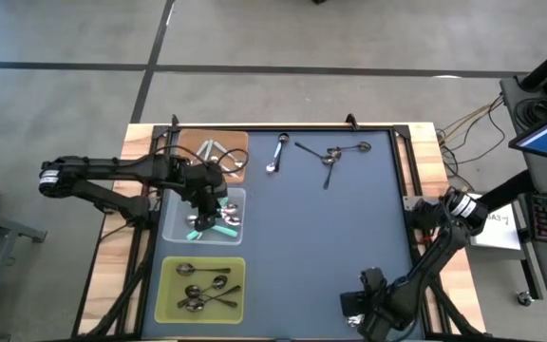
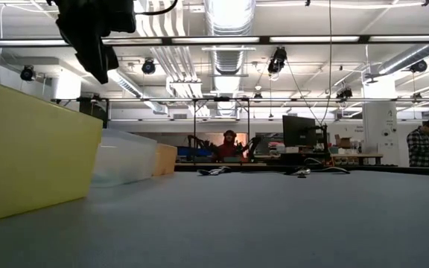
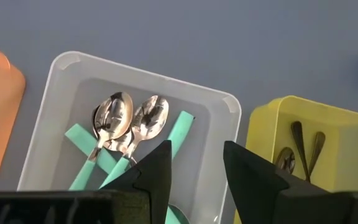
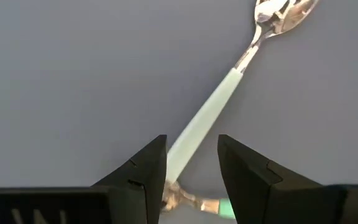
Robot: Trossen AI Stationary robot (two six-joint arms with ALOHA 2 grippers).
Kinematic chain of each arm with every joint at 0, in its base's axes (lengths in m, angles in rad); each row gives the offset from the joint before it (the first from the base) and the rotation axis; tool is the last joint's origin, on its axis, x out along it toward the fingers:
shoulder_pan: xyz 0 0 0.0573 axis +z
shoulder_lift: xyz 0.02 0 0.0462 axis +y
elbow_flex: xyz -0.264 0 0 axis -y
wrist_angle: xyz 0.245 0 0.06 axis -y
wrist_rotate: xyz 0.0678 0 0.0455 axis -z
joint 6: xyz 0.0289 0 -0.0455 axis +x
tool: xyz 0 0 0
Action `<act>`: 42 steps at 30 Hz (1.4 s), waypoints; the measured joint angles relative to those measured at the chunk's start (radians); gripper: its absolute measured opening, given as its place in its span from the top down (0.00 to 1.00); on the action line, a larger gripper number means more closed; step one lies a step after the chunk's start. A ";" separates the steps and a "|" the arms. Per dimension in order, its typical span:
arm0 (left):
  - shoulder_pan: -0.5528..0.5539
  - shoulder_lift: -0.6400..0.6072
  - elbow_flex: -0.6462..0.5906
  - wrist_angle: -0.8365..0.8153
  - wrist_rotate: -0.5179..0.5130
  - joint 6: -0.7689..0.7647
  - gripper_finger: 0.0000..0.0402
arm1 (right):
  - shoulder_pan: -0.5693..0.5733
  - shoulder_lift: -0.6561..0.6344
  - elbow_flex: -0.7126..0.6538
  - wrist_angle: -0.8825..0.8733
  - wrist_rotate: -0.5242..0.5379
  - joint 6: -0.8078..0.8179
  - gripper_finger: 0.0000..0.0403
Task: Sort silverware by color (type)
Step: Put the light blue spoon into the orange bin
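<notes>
My left gripper (image 3: 197,149) hangs open and empty above the clear tray (image 3: 222,102). In that tray lie several teal-handled spoons (image 3: 135,121). My right gripper (image 4: 191,142) points down, open, near the mat's near right part (image 1: 357,302). Its fingers stand on either side of the handle end of a white-handled spoon (image 4: 210,112) that lies flat on the mat; I see no touch. The end of another spoon (image 4: 188,202) shows under that handle. At the far side of the mat lie a shiny spoon (image 1: 278,152) and a few dark spoons (image 1: 330,155).
Three trays stand in a row along the mat's left side: orange (image 1: 183,142) at the far end, clear (image 1: 172,228) in the middle, yellow-green (image 1: 164,285) nearest, with dark spoons (image 3: 303,143) in it. The blue-grey mat's middle (image 1: 330,228) is bare.
</notes>
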 joint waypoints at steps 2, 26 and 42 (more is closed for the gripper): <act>0.000 0.000 0.000 0.000 0.000 0.016 0.68 | 0.000 0.000 -0.038 0.048 0.000 0.002 0.67; 0.002 0.000 0.000 0.021 -0.089 0.111 0.68 | -0.091 -0.022 -0.282 0.186 0.033 -0.104 0.94; 0.005 -0.005 -0.030 0.215 -0.164 0.087 0.71 | -0.538 -0.088 -0.092 0.262 0.544 -0.936 0.94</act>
